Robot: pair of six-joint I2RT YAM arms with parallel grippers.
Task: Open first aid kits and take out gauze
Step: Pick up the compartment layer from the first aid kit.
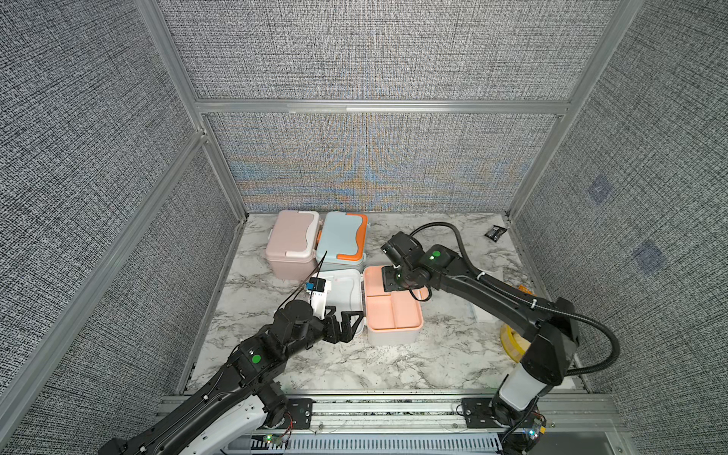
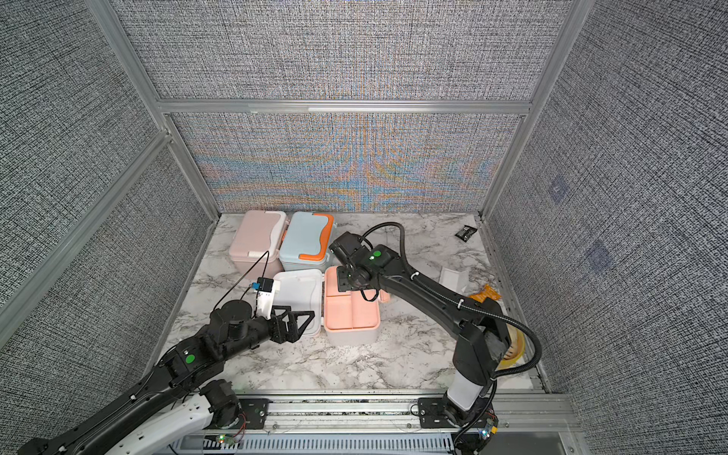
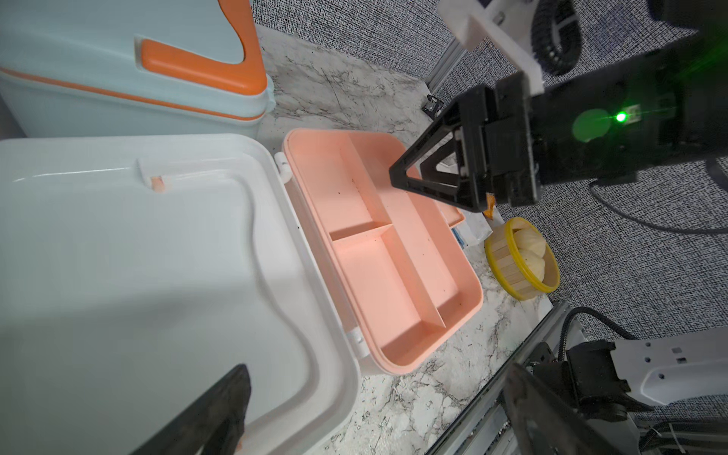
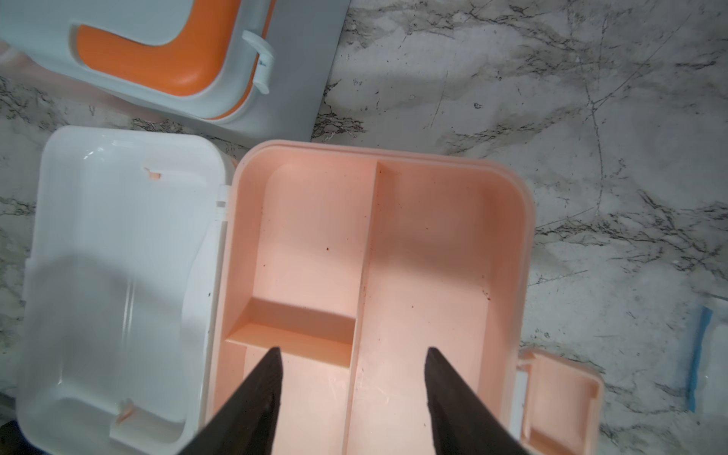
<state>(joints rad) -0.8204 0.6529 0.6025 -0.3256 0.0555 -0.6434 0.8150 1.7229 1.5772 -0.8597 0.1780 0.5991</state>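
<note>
In both top views the white box [image 1: 390,337] sits mid-table, its lid [image 1: 346,291] flat to the left, its peach tray [image 1: 394,315] showing. The pink box [image 1: 289,244] and blue box [image 1: 340,238] stand shut, side by side at the far edge. The left gripper [image 1: 343,319] sits at the lid's near edge, jaws apart. Open marble [image 1: 335,366] runs nearer.

From the left wrist, gauze [image 3: 474,230] shows just right of the tray's rim, beside a yellow basket [image 3: 512,268].

From the right wrist, the right gripper [image 4: 353,350] hangs over the tray, fingers [image 4: 252,394] half spread astride the divider [image 4: 364,256], holding nothing.
</note>
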